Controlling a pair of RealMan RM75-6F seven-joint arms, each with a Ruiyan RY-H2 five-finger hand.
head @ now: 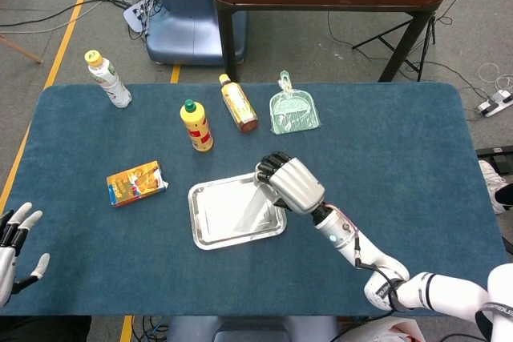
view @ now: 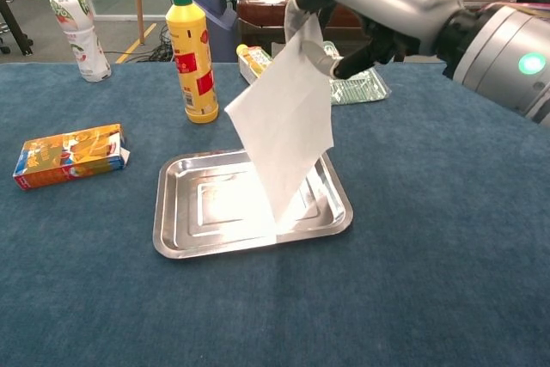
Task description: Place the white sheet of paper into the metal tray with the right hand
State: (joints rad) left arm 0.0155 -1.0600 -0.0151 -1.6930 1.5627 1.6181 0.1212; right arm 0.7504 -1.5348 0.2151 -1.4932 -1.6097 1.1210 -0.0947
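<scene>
My right hand (view: pixel 378 2) (head: pixel 290 183) hovers above the right part of the metal tray (view: pixel 185 229) (head: pixel 210 226) and pinches the top edge of the white sheet of paper (view: pixel 288 122) (head: pixel 255 207). The sheet hangs down from the hand, and its lowest corner reaches the tray near its front rim. The tray lies flat on the blue table and holds nothing besides the paper's tip. My left hand (head: pixel 12 242) hovers with its fingers apart at the table's near left corner, holding nothing.
An orange box (view: pixel 69 154) lies left of the tray. Behind the tray stand a yellow bottle (view: pixel 192 45), a lying brown bottle (view: pixel 258 66) and a clear green dustpan (view: pixel 365 85). A white bottle (view: pixel 76 27) stands far back left.
</scene>
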